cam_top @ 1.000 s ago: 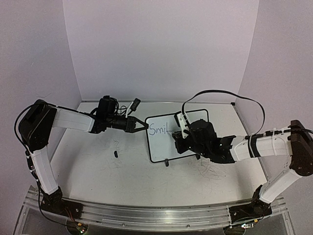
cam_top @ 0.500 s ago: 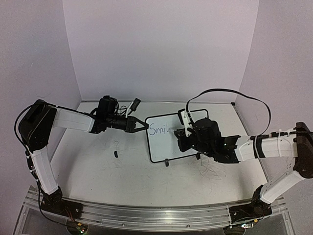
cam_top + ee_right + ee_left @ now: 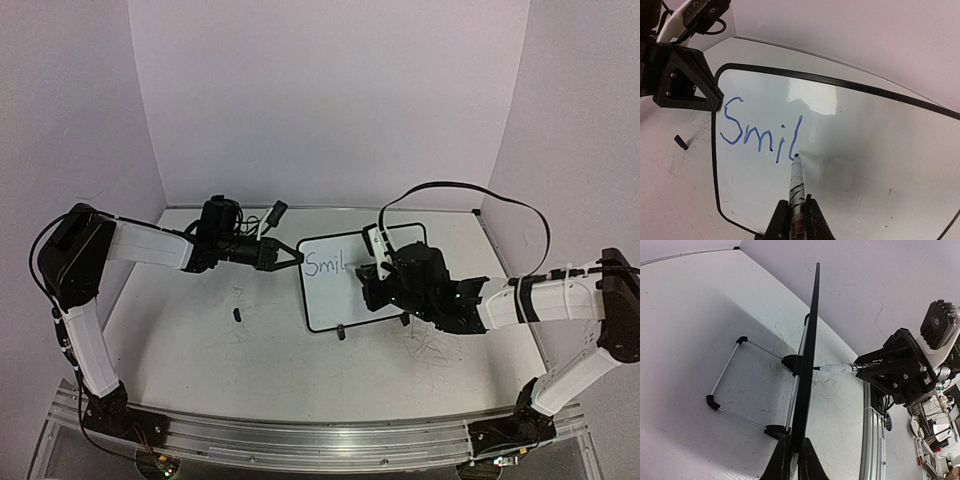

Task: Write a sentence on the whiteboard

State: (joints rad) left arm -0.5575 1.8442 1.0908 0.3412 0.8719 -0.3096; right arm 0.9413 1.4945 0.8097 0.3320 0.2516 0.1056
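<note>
Pressing the tip of a slim marker [image 3: 797, 192] with a clear barrel and dark bands to a small, glossy white whiteboard [image 3: 330, 295] with a thin black rounded-corner frame, the right gripper [image 3: 794, 210] was clenched on the pen's barrel, its two black fingers closed on either side. The board stood tilted on the scuffed white tabletop [image 3: 200, 360], between the two arms and near the back wall. The handwritten sentence [image 3: 760, 139] in blue ink read only "Smil", running from the board's upper left corner toward its middle, and the marker tip sat at the foot of the last letter, directly ahead of the right gripper and just above it in the right wrist view. The left gripper [image 3: 792, 455] was clamped on the board's left edge, black frame pinched between its fingers, with the writing surface facing away toward the other arm. Seen edge-on from the left wrist, the board rose straight ahead, the marker touching its far face from the right. A silver wire stand [image 3: 765, 349] with black corner pieces braced the board from behind. A small dark object [image 3: 238, 314] lay on the table left of the board, apart from both grippers.
</note>
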